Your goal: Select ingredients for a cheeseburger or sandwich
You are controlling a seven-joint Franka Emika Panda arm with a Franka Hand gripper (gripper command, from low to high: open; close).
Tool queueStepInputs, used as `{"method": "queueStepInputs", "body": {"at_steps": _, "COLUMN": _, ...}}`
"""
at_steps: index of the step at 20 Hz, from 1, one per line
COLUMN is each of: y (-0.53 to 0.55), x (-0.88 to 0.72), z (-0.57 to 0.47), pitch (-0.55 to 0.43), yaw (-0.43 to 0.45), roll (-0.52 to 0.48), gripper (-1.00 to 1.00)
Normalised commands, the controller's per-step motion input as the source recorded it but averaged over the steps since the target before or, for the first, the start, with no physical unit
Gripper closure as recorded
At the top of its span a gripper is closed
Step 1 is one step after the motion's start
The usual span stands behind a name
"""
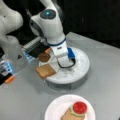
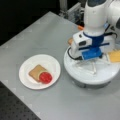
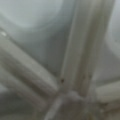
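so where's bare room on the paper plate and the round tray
The paper plate is bare only around its rim, away from the bread square topped with tomato. The tray is bare on its right side; gripper over its middle, patty, bread, cheese at its rim.

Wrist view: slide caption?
Close-up over the white divided tray, ribs crossing near bottom; no ingredients, claw not in view.

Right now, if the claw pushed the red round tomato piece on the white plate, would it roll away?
Probably not: the red round tomato disc looks flat, lying on green lettuce. Perched atop the pile, it may slide instead. It looks light.
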Motion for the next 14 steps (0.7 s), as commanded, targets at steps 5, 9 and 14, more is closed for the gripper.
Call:
{"method": "queueStepInputs", "body": {"at_steps": 5, "y": 0.18, "x": 0.20, "z": -0.21, "pitch": 0.270, "yaw": 0.392, "roll": 0.101, "gripper": -1.00}}
{"method": "queueStepInputs", "body": {"at_steps": 9, "y": 0.19, "x": 0.27, "z": -0.23, "pitch": 0.281, "yaw": 0.427, "roll": 0.068, "gripper": -1.00}}
{"method": "queueStepInputs", "body": {"at_steps": 14, "y": 0.22, "x": 0.33, "z": -0.24, "pitch": 0.283, "yaw": 0.477, "roll": 0.027, "gripper": -1.00}}
